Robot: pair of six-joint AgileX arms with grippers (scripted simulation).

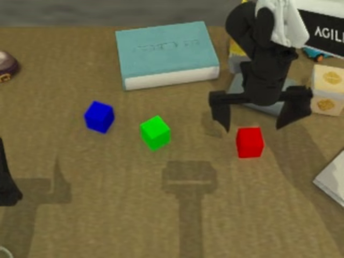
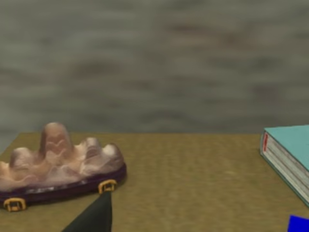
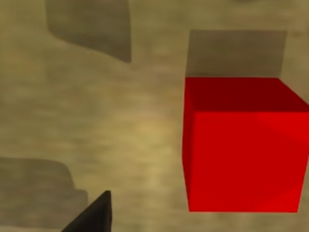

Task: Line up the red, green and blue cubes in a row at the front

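The red cube (image 1: 250, 142) rests on the table right of centre and looks large in the right wrist view (image 3: 241, 145). The green cube (image 1: 155, 132) sits near the middle, and the blue cube (image 1: 99, 116) lies to its left, with a corner showing in the left wrist view (image 2: 299, 224). My right gripper (image 1: 255, 115) hangs open just behind and above the red cube, with nothing between its widely spread fingers; one fingertip (image 3: 99, 215) shows beside the cube. My left arm (image 1: 7, 185) is parked at the table's left edge, open, one fingertip (image 2: 99, 212) in its view.
A teal book (image 1: 166, 54) lies at the back centre. A cream box with gold emblems (image 1: 328, 88) stands at the back right beside a grey slab (image 1: 269, 105). A rock ornament (image 2: 58, 159) sits at the far left. A white sheet (image 1: 333, 177) lies at the right edge.
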